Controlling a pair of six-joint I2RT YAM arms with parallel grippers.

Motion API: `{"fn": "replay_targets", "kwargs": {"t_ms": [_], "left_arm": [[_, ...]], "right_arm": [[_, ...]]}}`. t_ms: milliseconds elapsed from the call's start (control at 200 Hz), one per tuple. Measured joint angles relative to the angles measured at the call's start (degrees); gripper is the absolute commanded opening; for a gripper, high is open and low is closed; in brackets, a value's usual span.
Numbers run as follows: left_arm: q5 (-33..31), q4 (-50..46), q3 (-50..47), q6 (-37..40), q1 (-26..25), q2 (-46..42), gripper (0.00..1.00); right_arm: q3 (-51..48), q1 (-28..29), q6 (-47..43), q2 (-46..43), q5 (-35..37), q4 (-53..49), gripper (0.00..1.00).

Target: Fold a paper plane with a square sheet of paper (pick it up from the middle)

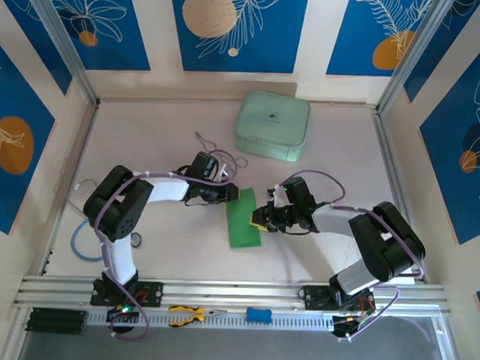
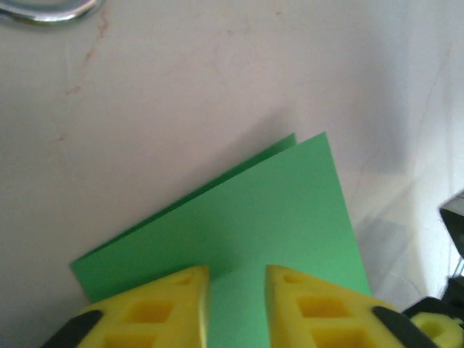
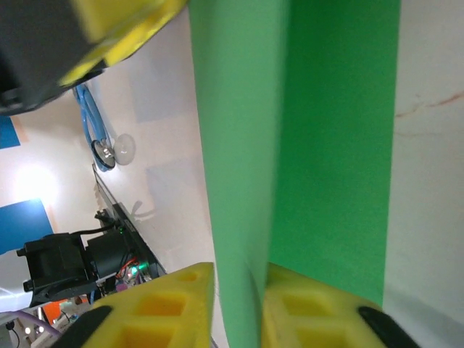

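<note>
Mid-fold, I see the paper (image 1: 243, 226) doubled over between my grippers: left gripper (image 2: 237, 279) slightly parted above its edge, right gripper (image 3: 238, 279) straddling its raised top layer, grip I cannot tell; next, crease that layer flat.

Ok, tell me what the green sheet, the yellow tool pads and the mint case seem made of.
Green sheet: thin matte paper, judging by its crisp fold and layered edge. Yellow pads of the left tool: probably moulded or printed plastic, possibly firm rubber, with square recesses and a dull finish. Mint case: looks fabric- or leatherette-covered, with softly rounded corners; I can't tell which.
</note>
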Motion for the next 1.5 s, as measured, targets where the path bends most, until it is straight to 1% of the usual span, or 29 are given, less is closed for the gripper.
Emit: {"fn": "replay_targets", "kwargs": {"t_ms": [85,175,300,410,485,575,680,815,910,1065,1145,1225,1305,1365,1500], "left_arm": [[-0.46,-0.81,-0.02,0.07,0.0,-3.3,0.42],[-1.25,-0.66,-0.28,-0.02,0.0,-7.17,0.47],[-2.73,0.61,-2.51,-0.07,-0.13,-11.85,0.48],[-4.2,1.05,-5.49,-0.09,-0.46,-14.49,0.49],[-4.96,1.53,-7.65,-0.07,-0.76,-16.02,0.48],[-5.31,2.01,-9.84,0.39,-1.4,-17.9,0.48],[-6.64,2.23,-12.02,2.29,-3.23,-20.74,0.48],[-9.11,3.37,-15.47,5.68,-7.63,-25.22,0.47],[-10.51,3.96,-18.18,7.67,-10.62,-28.02,0.48],[-14.08,3.45,-20.2,10.91,-15.8,-29.99,0.53],[-18.18,2.54,-20.15,13.64,-20.15,-30.34,0.54],[-22.91,0.57,-19.74,16.24,-25.09,-30.32,0.6],[-28.09,-1.57,-18.71,19.21,-29.7,-29.73,0.63],[-31.8,-3.19,-17.27,21.09,-32.48,-28.68,0.66],[-39.45,-5.88,-12.81,25.49,-37.51,-24.11,0.7]], "right_arm": [[-0.02,-0.33,0.09,0.35,0.04,0.59,0.09],[-0.02,-0.66,0.83,0.35,0.28,1.62,0.07],[-0.15,-1.11,2.93,0.33,1.97,2.58,0.06],[-0.96,-1.27,4.83,0.31,3.5,3.02,0.08],[-1.18,-1.27,5.18,0.31,3.74,2.95,0.11],[-1.16,-1.44,5.01,0.31,3.43,2.82,0.17],[-0.87,-1.92,4.39,0.31,1.86,2.43,0.19],[0.48,-2.51,3.08,0.33,0.22,1.4,0.2],[1.42,-2.97,1.84,0.42,-0.63,0.68,0.18],[2.93,-3.76,0.42,2.03,-2.23,-0.15,0.13],[3.39,-3.89,0.0,2.45,-2.54,-0.87,0.12],[3.52,-3.96,-0.33,2.49,-2.78,-1.22,0.11],[3.54,-4.02,-0.42,2.49,-2.78,-1.66,0.11],[3.54,-4.07,-0.44,2.49,-2.78,-2.27,0.11],[3.56,-4.13,-0.61,2.49,-2.75,-3.17,0.12]]}}
